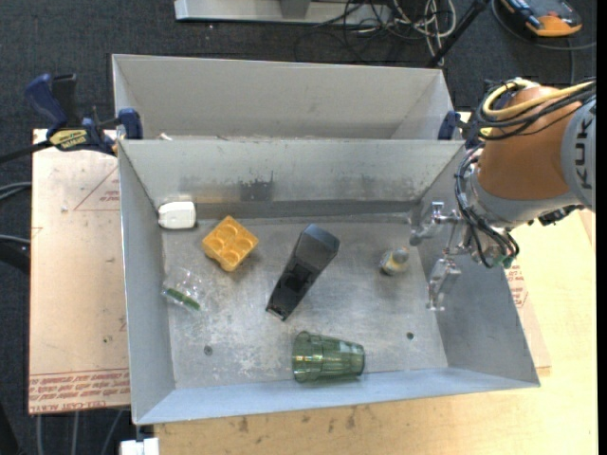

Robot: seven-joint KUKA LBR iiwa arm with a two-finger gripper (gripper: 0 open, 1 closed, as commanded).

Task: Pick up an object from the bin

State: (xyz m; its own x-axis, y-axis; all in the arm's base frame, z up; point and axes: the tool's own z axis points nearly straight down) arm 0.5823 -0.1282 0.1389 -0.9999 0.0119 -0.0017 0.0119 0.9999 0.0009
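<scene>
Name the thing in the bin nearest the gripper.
The small round tan-and-grey piece just left of the gripper; the black wedge, green cup and yellow block all lie farther off.

Your arm's wrist is wrapped in a rounded orange cover, smooth and faintly glossy. Along its upper edge you'll find thin yellow cables looping together with a darker one. Behind the cover sits a pale grey arm link carrying dark block lettering, of which you can read "KU". Beneath the cover, a bundle of black cables curls in loose loops against dark fittings. The jaws are bare silvery metal, slim and angular, joined to the wrist by small metal brackets of the same dull shine.
</scene>
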